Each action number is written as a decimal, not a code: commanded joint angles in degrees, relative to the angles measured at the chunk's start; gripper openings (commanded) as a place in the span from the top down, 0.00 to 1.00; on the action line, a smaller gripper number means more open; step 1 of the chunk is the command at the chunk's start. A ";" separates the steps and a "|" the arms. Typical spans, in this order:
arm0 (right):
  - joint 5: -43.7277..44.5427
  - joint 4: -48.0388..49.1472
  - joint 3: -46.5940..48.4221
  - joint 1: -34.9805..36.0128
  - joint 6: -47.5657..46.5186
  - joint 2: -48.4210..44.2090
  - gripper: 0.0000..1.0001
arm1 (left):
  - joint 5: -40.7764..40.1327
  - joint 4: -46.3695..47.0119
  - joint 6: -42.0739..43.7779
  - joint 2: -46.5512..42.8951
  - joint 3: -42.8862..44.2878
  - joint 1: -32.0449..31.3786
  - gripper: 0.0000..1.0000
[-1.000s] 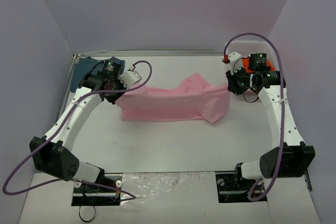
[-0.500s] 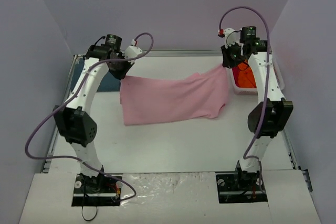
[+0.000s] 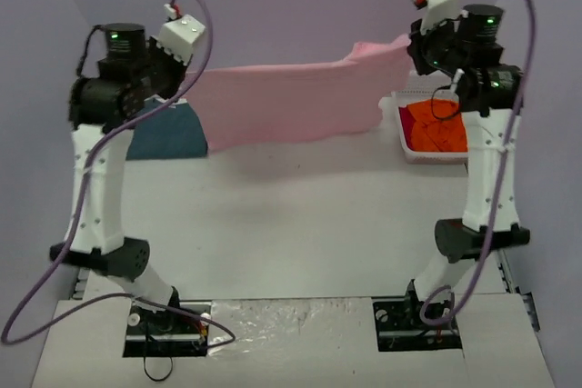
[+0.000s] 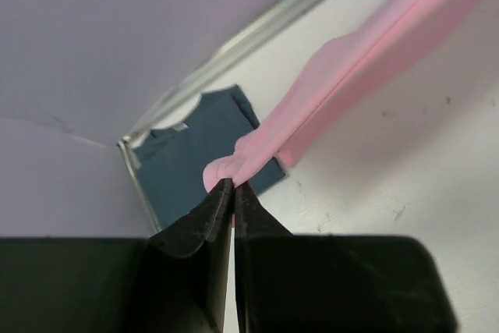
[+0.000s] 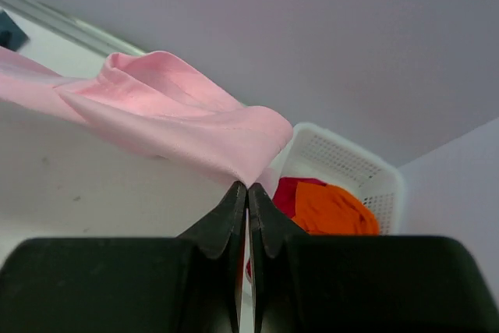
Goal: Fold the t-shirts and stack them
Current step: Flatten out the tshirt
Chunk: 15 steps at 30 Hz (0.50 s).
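holds both arms reared up tall from bases at near edge of desk (image 3: 300, 224), forearms close to vertical, wrists up high over the far side. pinches left end of pink t-shirt (image 3: 291, 102) w/ left gripper (image 4: 232, 186), jaws pressed tight together on a small bunch of cloth. pinches the right end w/ right gripper (image 5: 246, 187), jaws likewise clamped flat on a fold of fabric. spreads the shirt btwn the two like a banner along the far edge, right end a bit higher than left; can't tell if lower hem touches the desk. leaves teal t-shirt (image 4: 195, 150) lying flat at far left corner, partly hidden behind left arm in top view & below the pink cloth in left wrist view. shows white mesh basket (image 5: 343, 157) at far right corner w/ orange t-shirt (image 5: 331, 208) + sth red (image 5: 292, 193) inside, right forearm partly in front of it in top view.
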 commanded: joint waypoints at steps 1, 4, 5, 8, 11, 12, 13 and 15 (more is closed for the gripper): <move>-2.03 2.96 -6.68 0.27 1.30 -16.40 1.00 | 0.58 3.70 1.22 -16.86 -11.07 0.00 0.98; -3.44 2.95 -20.04 0.27 1.04 -25.81 1.00 | -1.70 5.99 1.40 -27.24 -26.46 0.35 0.98; -3.88 2.87 -25.46 0.27 1.47 -29.92 1.00 | -2.92 6.43 1.40 -30.83 -32.32 0.44 0.98; -4.85 2.87 -32.96 0.27 2.88 -36.78 1.00 | -3.72 6.78 1.84 -36.55 -40.78 0.79 0.97; -5.38 2.69 -35.36 -0.69 3.41 -40.59 1.00 | -3.90 7.84 1.75 -40.26 -43.98 1.84 0.98; -5.20 2.43 -35.54 -0.95 3.85 -42.08 1.00 | -3.81 7.93 1.58 -40.62 -43.98 2.02 0.98; -5.20 1.64 -34.93 -1.31 3.76 -42.61 1.00 | -3.72 7.49 1.58 -40.80 -43.46 2.28 0.98; -4.50 1.37 -33.79 -1.48 3.94 -43.41 1.00 | -3.55 7.14 1.49 -40.71 -40.92 2.46 0.98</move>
